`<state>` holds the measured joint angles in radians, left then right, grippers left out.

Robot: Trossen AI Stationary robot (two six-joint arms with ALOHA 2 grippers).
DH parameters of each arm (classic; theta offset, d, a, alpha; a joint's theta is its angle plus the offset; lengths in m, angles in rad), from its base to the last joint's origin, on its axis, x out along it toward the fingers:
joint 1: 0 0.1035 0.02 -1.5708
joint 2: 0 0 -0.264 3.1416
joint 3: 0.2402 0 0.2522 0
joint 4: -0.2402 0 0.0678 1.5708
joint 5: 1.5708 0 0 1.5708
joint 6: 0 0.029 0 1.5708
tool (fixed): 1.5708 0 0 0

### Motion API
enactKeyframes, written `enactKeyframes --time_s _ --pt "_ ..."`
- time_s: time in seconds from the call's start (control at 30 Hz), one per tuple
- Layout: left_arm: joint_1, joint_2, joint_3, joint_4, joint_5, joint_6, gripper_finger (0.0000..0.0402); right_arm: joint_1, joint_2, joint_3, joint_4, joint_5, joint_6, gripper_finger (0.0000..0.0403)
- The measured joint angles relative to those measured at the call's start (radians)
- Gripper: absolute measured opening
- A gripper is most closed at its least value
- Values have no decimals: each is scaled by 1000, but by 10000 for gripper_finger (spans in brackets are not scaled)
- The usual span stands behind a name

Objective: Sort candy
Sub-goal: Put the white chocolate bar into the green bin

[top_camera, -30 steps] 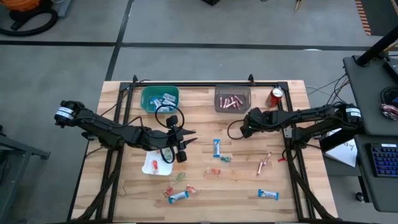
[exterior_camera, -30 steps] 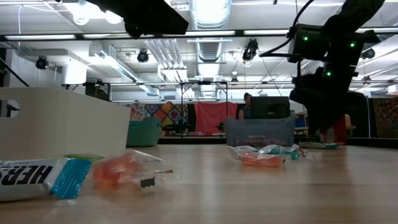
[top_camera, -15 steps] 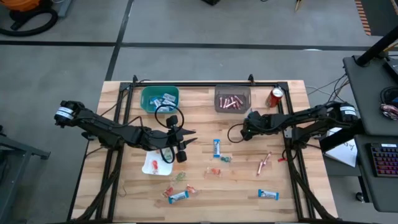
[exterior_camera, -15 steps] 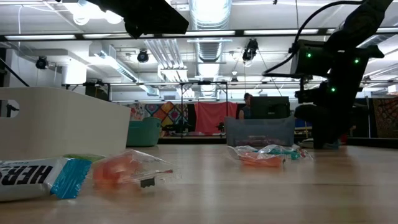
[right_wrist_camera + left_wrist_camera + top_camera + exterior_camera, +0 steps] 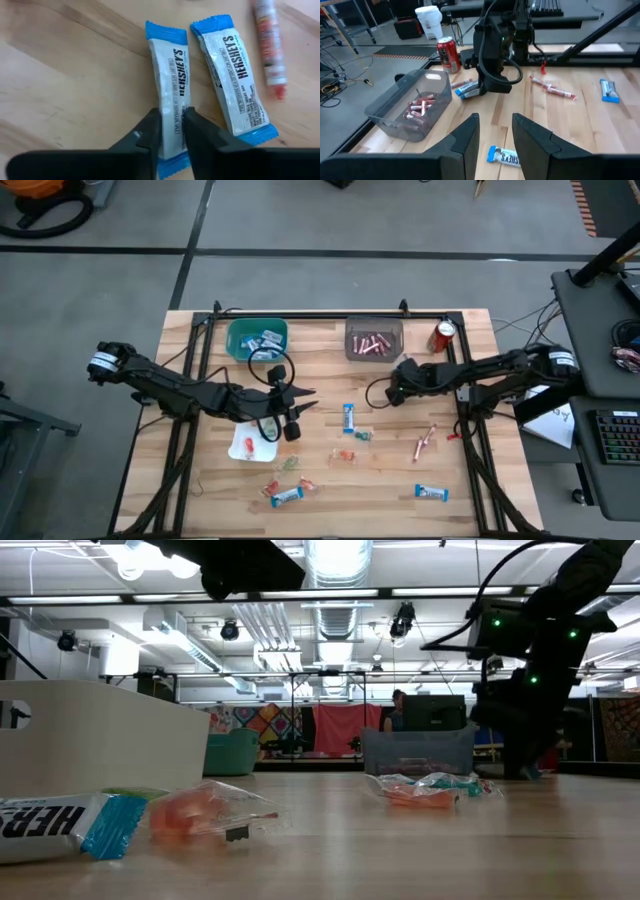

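The right hand point(image 5: 172, 131) is down on the surface point(image 5: 400, 480), its two dark fingers point(image 5: 150, 127) pinched against the sides of a blue-and-white Hershey's mini bar point(image 5: 171, 85); that is a grasp closing on the wrapper, and the bar lies flat on the wood, not yet lifted; a second Hershey's bar point(image 5: 235, 77) lies just beside it, almost parallel, and a slim pink-red stick point(image 5: 269, 45) sits just past that one; from above, the right arm reaches in low from the right edge, nearly level, wrist pointing toward the middle of the surface, the hand point(image 5: 396, 384) below the grey bin point(image 5: 374, 340) that holds pink sticks; the red soda can point(image 5: 444, 334) stands to that bin's right; the step in hand looks like the pick of one bar, and the next move calls for a clean lift without dragging its neighbour, then a carry across to the teal bin point(image 5: 258, 338), where blue-and-white bars already lie; the left hand point(image 5: 496, 131) waits over the middle-left of the surface, fingers parted and holding nothing, another mini bar point(image 5: 504, 156) on the wood just ahead of it; more candy is scattered nearer the front edge: a bar point(image 5: 349, 418), a pink stick point(image 5: 425, 442), small red and green pieces point(image 5: 345, 455), another bar point(image 5: 431, 493).
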<state>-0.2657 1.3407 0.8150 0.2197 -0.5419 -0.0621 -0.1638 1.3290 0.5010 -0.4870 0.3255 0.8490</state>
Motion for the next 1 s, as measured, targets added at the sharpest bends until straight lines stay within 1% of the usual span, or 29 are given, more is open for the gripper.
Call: enactKeyframes --time_s 0.1,0.2,0.37,0.47,0.57,0.67,0.73,0.8,1.0 --pt "0 0 -8 49 0 -5 100 0 -40 -1 -6 -9 -13 49" --pt "-4 0 -39 136 9 -9 100 8 -104 -1 -5 -14 -22 40" --pt "-9 0 -100 219 44 -23 100 28 -238 -5 -6 -112 -33 34" --pt "-9 0 -127 259 47 -25 100 45 -310 -5 -6 -117 -37 33" --pt "-8 0 -132 263 50 -25 100 69 -372 -5 -3 -115 -40 33" --pt "-8 0 -131 264 118 -8 100 106 -417 -5 10 -121 -58 33" --pt "-8 2 -131 272 191 4 100 139 -436 -5 55 -130 -81 33" --pt "-9 15 -130 301 238 20 100 179 -444 -8 133 -130 -110 33" --pt "-8 128 -126 475 246 31 100 304 -420 -17 391 -156 -212 33"
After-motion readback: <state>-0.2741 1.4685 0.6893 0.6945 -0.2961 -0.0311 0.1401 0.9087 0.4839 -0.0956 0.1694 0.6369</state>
